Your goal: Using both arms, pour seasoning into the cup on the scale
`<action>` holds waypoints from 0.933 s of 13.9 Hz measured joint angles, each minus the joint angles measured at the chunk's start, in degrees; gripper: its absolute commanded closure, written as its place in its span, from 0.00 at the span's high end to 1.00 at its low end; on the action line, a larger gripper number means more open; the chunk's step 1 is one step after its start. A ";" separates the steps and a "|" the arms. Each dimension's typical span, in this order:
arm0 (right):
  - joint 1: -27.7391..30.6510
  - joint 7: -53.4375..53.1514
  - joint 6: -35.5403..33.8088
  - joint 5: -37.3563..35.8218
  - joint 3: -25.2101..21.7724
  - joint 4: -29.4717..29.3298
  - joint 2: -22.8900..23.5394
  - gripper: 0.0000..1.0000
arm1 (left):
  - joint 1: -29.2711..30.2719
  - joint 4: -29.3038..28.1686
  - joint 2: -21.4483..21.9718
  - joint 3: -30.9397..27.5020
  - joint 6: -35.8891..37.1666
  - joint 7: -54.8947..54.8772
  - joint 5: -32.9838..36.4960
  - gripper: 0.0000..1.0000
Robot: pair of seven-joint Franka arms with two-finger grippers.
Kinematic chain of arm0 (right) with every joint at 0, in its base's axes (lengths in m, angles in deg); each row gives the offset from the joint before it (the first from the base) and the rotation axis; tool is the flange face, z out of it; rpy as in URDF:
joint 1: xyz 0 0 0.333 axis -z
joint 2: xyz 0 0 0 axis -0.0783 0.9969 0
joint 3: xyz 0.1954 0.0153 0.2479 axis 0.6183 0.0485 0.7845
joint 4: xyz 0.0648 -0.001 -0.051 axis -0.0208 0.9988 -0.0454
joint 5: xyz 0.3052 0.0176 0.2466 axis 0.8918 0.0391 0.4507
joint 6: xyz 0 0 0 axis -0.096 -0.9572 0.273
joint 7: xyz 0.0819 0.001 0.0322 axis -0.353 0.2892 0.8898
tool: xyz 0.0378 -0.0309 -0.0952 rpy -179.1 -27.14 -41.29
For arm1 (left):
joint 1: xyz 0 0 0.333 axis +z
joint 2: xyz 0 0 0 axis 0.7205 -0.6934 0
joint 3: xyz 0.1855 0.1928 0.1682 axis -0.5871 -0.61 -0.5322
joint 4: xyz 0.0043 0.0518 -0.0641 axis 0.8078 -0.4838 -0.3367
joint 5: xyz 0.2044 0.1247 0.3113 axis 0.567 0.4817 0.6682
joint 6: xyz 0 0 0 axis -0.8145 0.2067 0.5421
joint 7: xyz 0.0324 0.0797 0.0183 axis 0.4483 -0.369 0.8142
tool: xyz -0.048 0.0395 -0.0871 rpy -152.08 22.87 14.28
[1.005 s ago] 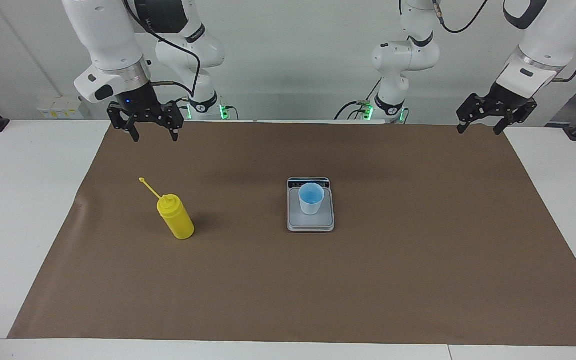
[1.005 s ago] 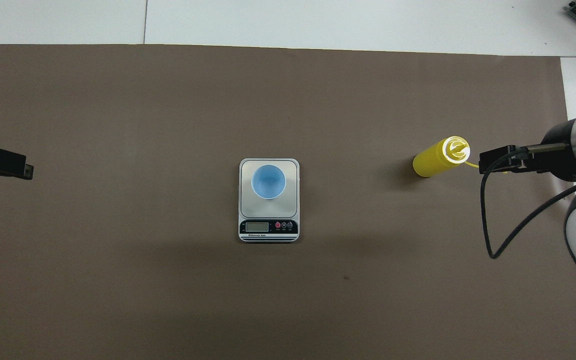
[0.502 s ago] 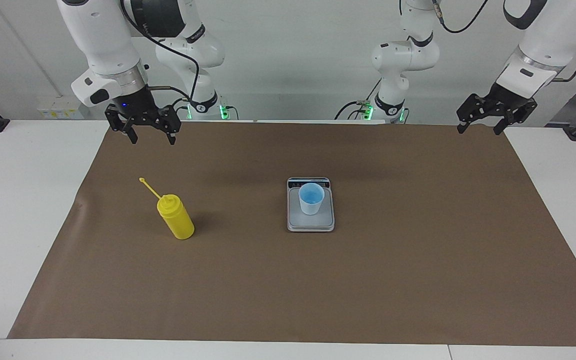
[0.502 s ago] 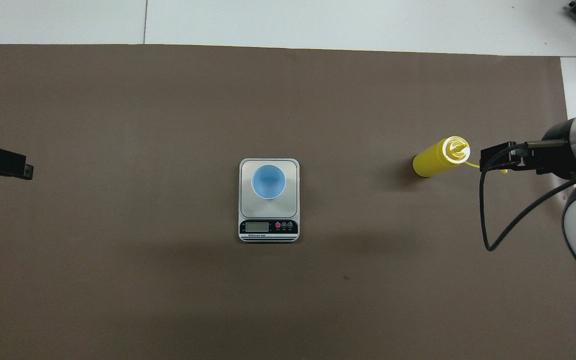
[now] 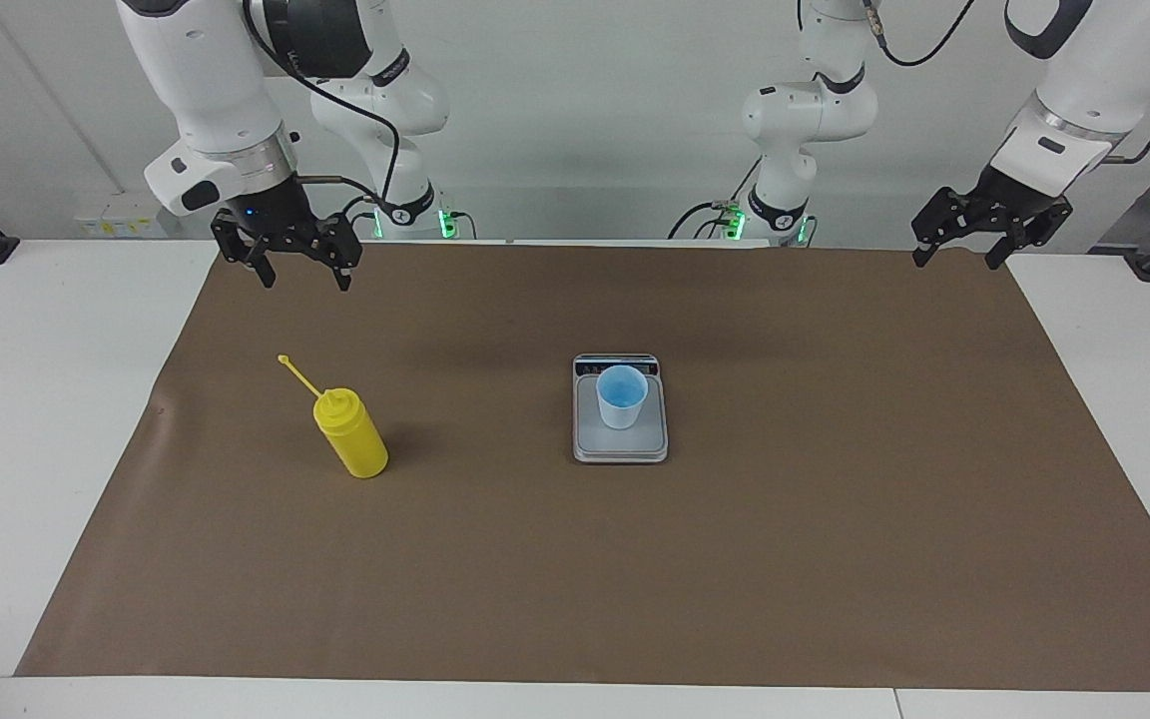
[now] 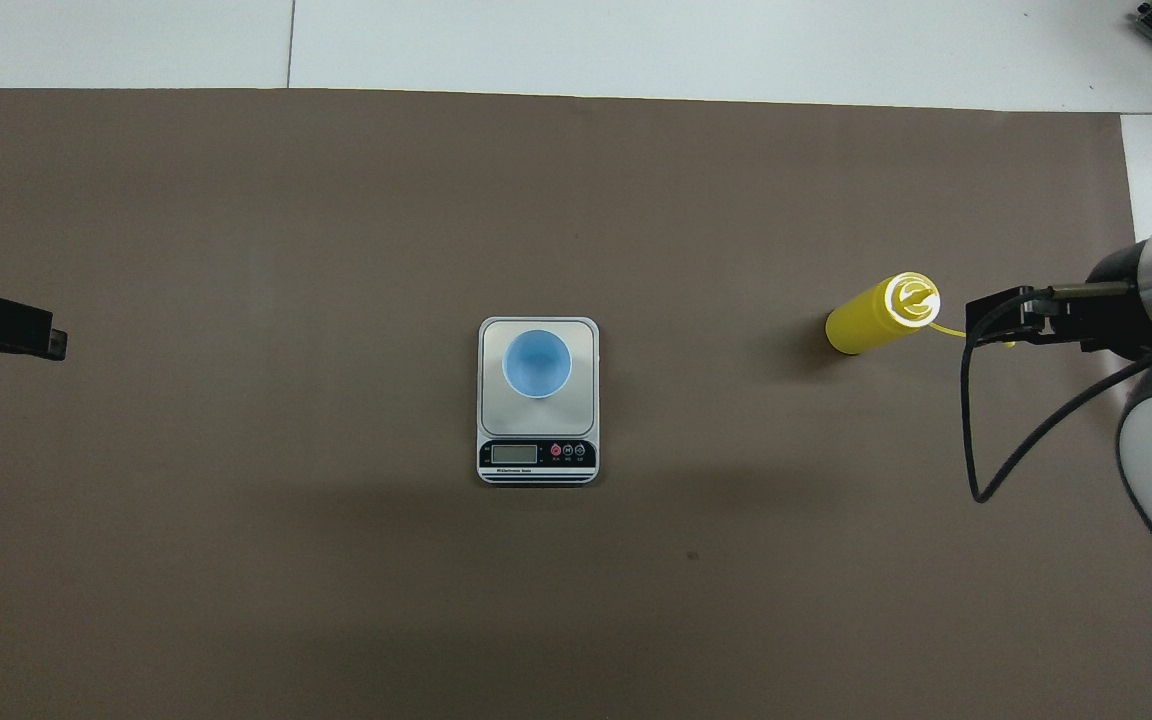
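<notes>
Cup [image 5: 622, 396] sits ready on the scale [image 5: 620, 445] mid-table, yellow seasoning bottle [image 5: 351, 433] stands toward the right arm's end, so the right gripper [image 5: 300, 276] hangs fingers apart up above the mat there, while the left gripper [image 5: 964, 256] waits, also spread.

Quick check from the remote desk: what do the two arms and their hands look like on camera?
Both arms are white, rounded jointed segments with dark bands at the joints and black cables looping alongside. Each ends in a silver wrist ring and a black two-finger hand: the right hand, the left hand. Green lights glow at both bases.
</notes>
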 measured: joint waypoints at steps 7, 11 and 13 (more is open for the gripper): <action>0.05 0.00 -0.01 0.00 -0.03 0.00 0.00 1.00 | -0.02 0.00 0.01 0.22 -0.09 -0.02 1.62 1.00; 0.05 0.00 -0.01 0.00 -0.03 0.00 0.00 1.00 | -0.06 0.00 0.03 0.50 -0.10 -0.02 1.94 1.00; 0.05 0.00 -0.01 0.00 -0.03 0.00 0.00 1.00 | -0.07 0.00 0.03 0.52 -0.10 -0.02 1.95 1.00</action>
